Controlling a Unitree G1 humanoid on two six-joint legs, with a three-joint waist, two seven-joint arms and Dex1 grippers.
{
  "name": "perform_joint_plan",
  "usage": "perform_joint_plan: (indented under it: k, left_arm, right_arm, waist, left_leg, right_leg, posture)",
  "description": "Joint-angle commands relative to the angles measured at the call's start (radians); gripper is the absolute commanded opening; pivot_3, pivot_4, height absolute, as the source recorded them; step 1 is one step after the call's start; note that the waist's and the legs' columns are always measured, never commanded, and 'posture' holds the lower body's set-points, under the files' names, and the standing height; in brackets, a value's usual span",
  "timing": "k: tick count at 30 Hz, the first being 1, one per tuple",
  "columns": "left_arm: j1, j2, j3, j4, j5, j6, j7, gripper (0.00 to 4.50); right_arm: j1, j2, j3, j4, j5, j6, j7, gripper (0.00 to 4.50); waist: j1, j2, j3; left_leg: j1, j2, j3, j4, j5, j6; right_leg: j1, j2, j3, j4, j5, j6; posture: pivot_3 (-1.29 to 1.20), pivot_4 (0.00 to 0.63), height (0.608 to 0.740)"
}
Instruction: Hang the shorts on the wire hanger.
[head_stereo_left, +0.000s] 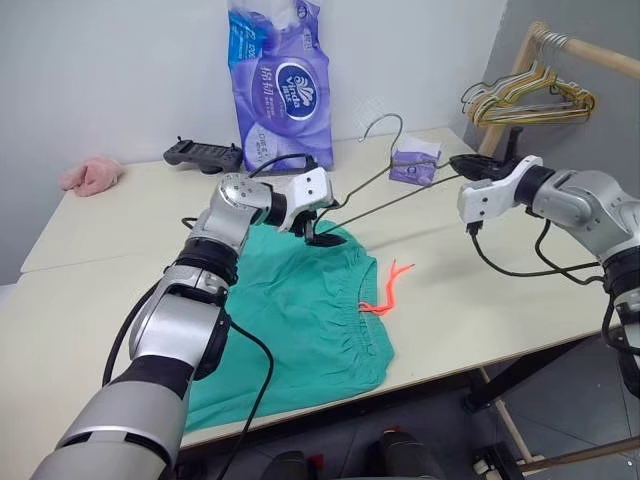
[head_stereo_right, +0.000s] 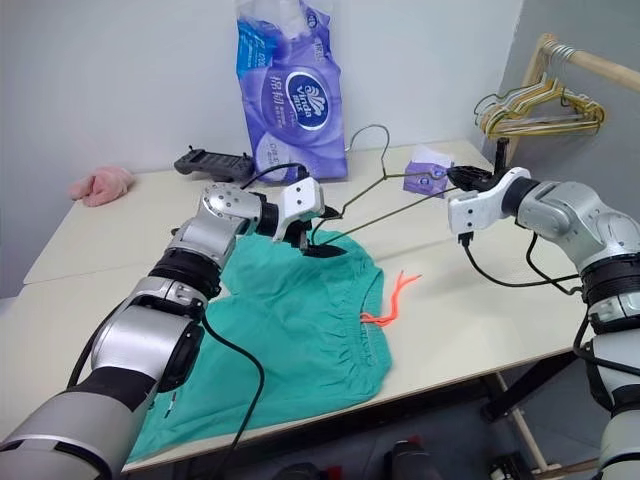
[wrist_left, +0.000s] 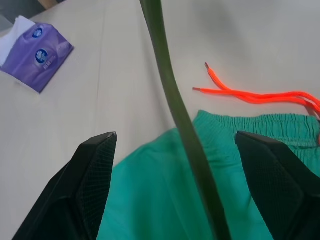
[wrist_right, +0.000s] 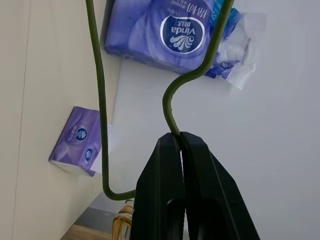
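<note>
My right end effector (wrist_right: 181, 145) is clamped tight on the wire of the hanger (head_stereo_left: 400, 200), holding it in the air above the counter (head_stereo_left: 480, 290). The hanger lies nearly level, reaching from that grip toward my left side, its hook (head_stereo_left: 383, 125) rising at the far side.

My left end effector (wrist_left: 175, 150) stands wide open and holds nothing. In its wrist view one hanger wire runs between the two fingers (wrist_left: 95, 165) without touching either. It hovers low over the far edge of the shorts (head_stereo_left: 300, 310); I cannot tell whether the fingertips touch the fabric.

The shorts lie spread flat on the counter, near its front edge, with the waistband toward my right. The orange drawstring (head_stereo_left: 388, 290) trails from the waistband onto bare counter.

Other items on the counter: a small purple tissue pack (head_stereo_left: 414, 163) near the far right, just beyond the hanger; a large purple tissue bag (head_stereo_left: 280, 85) upright against the wall; a black handheld device (head_stereo_left: 203, 154) beside it; a pink cloth (head_stereo_left: 92, 174) at the far left. Pale hangers (head_stereo_left: 530, 95) hang bunched on a wooden rail (head_stereo_left: 585, 50) to the right.
</note>
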Motion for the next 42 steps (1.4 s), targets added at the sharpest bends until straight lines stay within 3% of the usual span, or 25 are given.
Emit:
perform_joint_plan:
  k: [1, 4, 15, 24, 27, 30, 37, 42]
  left_arm:
    - [-0.025, 0.018, -0.015, 0.021, 0.033, -0.004, 0.047, 4.00]
    - [-0.035, 0.017, -0.005, 0.034, 0.024, 0.005, 0.050, 3.43]
    - [-0.046, 0.018, 0.004, 0.038, 0.013, 0.004, 0.041, 0.05]
    - [-0.051, 0.029, -0.011, 0.047, 0.055, -0.088, 0.145, 0.05]
    - [-0.045, 0.028, -0.002, 0.039, 0.043, -0.095, 0.150, 0.00]
    - [-0.038, 0.048, -0.019, 0.047, 0.080, -0.134, 0.202, 0.00]
    - [-0.035, 0.094, -0.060, 0.077, 0.193, -0.252, 0.401, 0.00]
    - [-0.014, 0.107, -0.081, 0.066, 0.229, -0.340, 0.461, 0.00]
  right_arm:
    - [-0.019, -0.005, -0.034, -0.055, 0.031, 0.011, -0.001, 0.00]
    - [-0.018, -0.005, -0.035, -0.065, 0.034, 0.017, 0.000, 0.00]
    - [-0.021, -0.003, -0.034, -0.065, 0.040, 0.019, -0.003, 0.00]
    - [0.007, 0.012, -0.040, -0.092, 0.093, 0.063, 0.075, 0.00]
    - [0.072, 0.020, -0.055, -0.153, 0.226, 0.123, 0.226, 0.74]
    - [0.146, 0.008, -0.079, -0.264, 0.346, 0.200, 0.364, 1.77]
    - [0.264, -0.011, -0.152, -0.520, 0.479, 0.451, 0.526, 4.21]
    - [0.288, 0.019, -0.169, -0.600, 0.466, 0.603, 0.524, 4.21]
  waist:
    - [0.000, 0.000, 0.000]
    - [0.000, 0.000, 0.000]
    - [0.000, 0.000, 0.000]
    - [0.001, -0.001, -0.001]
    - [0.003, -0.004, -0.003]
    - [0.005, -0.005, -0.003]
    - [0.010, -0.005, -0.003]
    - [0.027, -0.005, -0.004]
  left_leg:
    - [0.000, 0.000, 0.000, 0.000, 0.000, 0.000]
    - [0.000, 0.000, 0.000, 0.000, 0.000, 0.000]
    - [0.000, 0.000, 0.000, 0.000, 0.000, 0.000]
    - [0.000, 0.000, 0.000, 0.000, 0.000, 0.000]
    - [0.000, 0.000, -0.001, 0.000, 0.000, 0.000]
    - [0.001, 0.000, -0.001, 0.001, 0.000, 0.000]
    - [0.001, 0.000, -0.003, 0.001, 0.000, 0.000]
    - [0.001, 0.000, -0.003, 0.001, 0.000, 0.000]
  right_leg:
    - [0.000, 0.000, 0.000, 0.000, 0.000, 0.000]
    - [0.000, 0.000, 0.000, 0.000, 0.000, 0.000]
    - [0.000, 0.000, 0.000, 0.000, 0.000, 0.000]
    - [0.000, -0.001, 0.000, 0.000, 0.000, 0.000]
    - [0.000, -0.001, -0.001, 0.000, 0.000, 0.000]
    - [0.000, -0.002, -0.001, 0.000, 0.001, 0.001]
    - [0.000, -0.005, -0.003, 0.000, 0.001, 0.001]
    - [0.000, -0.006, -0.004, 0.001, 0.002, 0.001]
  posture:
    - [-0.03, 0.014, 0.740]
    - [-0.03, 0.014, 0.740]
    - [-0.02, 0.014, 0.740]
    - [-0.02, 0.000, 0.740]
    - [-0.02, 0.000, 0.740]
    - [-0.02, 0.000, 0.740]
    - [-0.01, 0.000, 0.740]
    - [-0.02, 0.000, 0.740]
